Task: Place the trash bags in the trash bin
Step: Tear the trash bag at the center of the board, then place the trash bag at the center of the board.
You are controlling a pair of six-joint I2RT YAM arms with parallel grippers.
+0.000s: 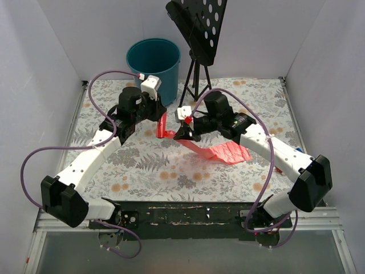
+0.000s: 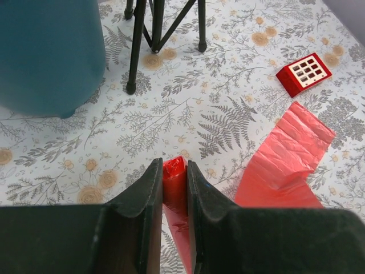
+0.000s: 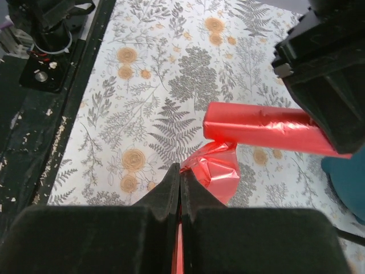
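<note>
Left tool [image 2: 173, 169]: jaws nearly closed, clamped on one end of a red roll [image 3: 259, 128]. From the top its fingertips sit under the wrist housing, so the grip reads only from the wrist views.

Right tool [image 3: 180, 181]: jaws fully shut, pinching a fold of the trash bag [image 1: 227, 152]. The pinch point itself is covered by the fingers.

The bag is a thin red film, crinkled. It runs from the roll near desk centre out toward 4 o'clock and lies flat on the desk [image 1: 148, 166] beside the right forearm. How it joins the roll is hard to make out.

The trash bin [image 1: 154, 59] stands at 11 o'clock on the desk, against the back wall, upright with its mouth open. It is cut off at the frame edge in both wrist views.

A music stand [image 1: 197, 34] is at 12 o'clock, with its top cropped. Its tripod legs are just at 3 o'clock of the bin.

A red square toy [image 2: 303, 72] lies apart from the film.

Room: bare desk lies between the roll and the bin, and a wide bare strip at 6 o'clock runs toward the near edge. White walls close off 9, 12 and 3 o'clock.
</note>
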